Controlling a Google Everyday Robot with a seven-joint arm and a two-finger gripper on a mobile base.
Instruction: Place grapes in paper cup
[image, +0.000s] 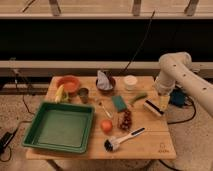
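The grapes (125, 120) are a small dark red-purple bunch lying on the wooden table (155, 145), right of centre. The paper cup (130, 82) is short and white, standing upright at the table's back, right of a dark bowl. My gripper (161, 101) hangs from the white arm (175, 72) over the table's right edge. It is to the right of and slightly behind the grapes, and in front of and to the right of the cup. It holds nothing that I can see.
A green tray (60, 127) fills the front left. An orange fruit (106, 126) and a dish brush (122, 139) lie by the grapes. An orange bowl (68, 83), a banana (60, 93), a small metal cup (83, 93), a dark bowl with cloth (105, 82), a green sponge (119, 103) and a white scrub brush (152, 107) are also there.
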